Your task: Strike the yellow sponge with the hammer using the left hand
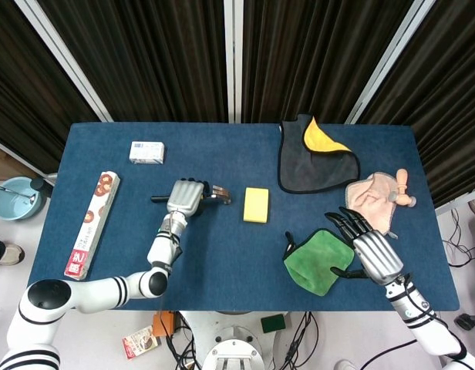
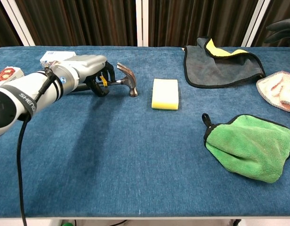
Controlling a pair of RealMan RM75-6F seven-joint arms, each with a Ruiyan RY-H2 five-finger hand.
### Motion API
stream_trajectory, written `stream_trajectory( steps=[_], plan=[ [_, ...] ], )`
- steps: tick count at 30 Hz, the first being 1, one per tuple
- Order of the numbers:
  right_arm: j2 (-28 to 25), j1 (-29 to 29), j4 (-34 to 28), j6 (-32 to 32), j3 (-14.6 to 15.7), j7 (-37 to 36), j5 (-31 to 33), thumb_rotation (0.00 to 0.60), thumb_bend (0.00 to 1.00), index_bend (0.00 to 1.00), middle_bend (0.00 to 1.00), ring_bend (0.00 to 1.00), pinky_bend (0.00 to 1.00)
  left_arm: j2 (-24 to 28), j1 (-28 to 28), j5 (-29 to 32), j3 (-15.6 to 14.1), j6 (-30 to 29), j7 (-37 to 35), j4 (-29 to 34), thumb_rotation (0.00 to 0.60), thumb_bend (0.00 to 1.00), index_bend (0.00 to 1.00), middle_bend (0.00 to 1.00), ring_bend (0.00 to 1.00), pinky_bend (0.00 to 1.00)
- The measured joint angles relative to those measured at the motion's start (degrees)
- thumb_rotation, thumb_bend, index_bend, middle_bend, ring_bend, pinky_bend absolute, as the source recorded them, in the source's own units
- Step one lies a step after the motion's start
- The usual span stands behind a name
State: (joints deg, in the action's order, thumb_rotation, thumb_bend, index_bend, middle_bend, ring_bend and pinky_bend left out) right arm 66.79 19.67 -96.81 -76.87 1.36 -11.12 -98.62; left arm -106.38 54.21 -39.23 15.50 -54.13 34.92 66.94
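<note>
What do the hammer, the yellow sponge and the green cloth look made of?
Hammer: head looks like bare metal, grey with a dull shine; handle black, probably rubber or plastic, mostly hidden under the left hand.
Yellow sponge: soft foam by its look, matte, pale, with rounded edges.
Green cloth: fuzzy microfibre-like pile with black edging.

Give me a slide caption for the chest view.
Left hand over the hammer handle, yellow sponge lying alongside.

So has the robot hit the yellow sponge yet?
Not yet. The left hand has reached the hammer, and its fingers are curled over the handle, but the hammer looks to be lying on the table. Lifting it and striking the yellow sponge remain.
</note>
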Motion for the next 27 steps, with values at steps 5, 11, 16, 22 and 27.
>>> stream_trajectory(
  steps=[5, 11, 16, 22, 27],
  plan=[
    [-0.09, -0.18, -0.01, -0.2, 0.04, -0.17, 0.1, 0.6, 0.04, 0.0, 0.1, 0.0, 0.1, -0.62, 0.18, 0.14, 0.25, 0.04, 0.31, -1.21, 0.6, 0.42, 0.43, 0.44, 0.33, 0.34],
    [-0.06, -0.2, 0.26, -0.29, 0.05, -0.81, 0.08, 0.6, 0.04, 0.0, 0.1, 0.0, 0.1, -0.67, -0.01, 0.04, 0.27, 0.32, 0.29, -1.39, 0.6, 0.46, 0.45, 0.45, 0.34, 0.35],
    [-0.07, -0.17, 0.32, -0.26, 0.06, -0.96, 0.03, 0.6, 0.04, 0.0, 0.1, 0.0, 0.1, -0.67, -0.16, -0.04, 0.28, 0.59, 0.19, -1.51, 0.6, 0.51, 0.46, 0.46, 0.35, 0.35],
    [-0.07, -0.24, 0.36, -0.35, 0.07, -1.07, 0.07, 0.6, 0.04, 0.0, 0.1, 0.0, 0.1, -0.99, -0.3, -0.49, 0.12, 0.54, 0.08, -2.1, 0.6, 0.53, 0.5, 0.49, 0.38, 0.37],
    [-0.03, -0.24, 0.44, -0.19, 0.12, -1.13, 0.15, 0.6, 0.04, 0.0, 0.11, 0.0, 0.1, -1.25, -0.6, -1.82, -0.1, 0.56, -0.81, -2.85, 0.6, 0.56, 0.54, 0.53, 0.41, 0.41]
  ],
)
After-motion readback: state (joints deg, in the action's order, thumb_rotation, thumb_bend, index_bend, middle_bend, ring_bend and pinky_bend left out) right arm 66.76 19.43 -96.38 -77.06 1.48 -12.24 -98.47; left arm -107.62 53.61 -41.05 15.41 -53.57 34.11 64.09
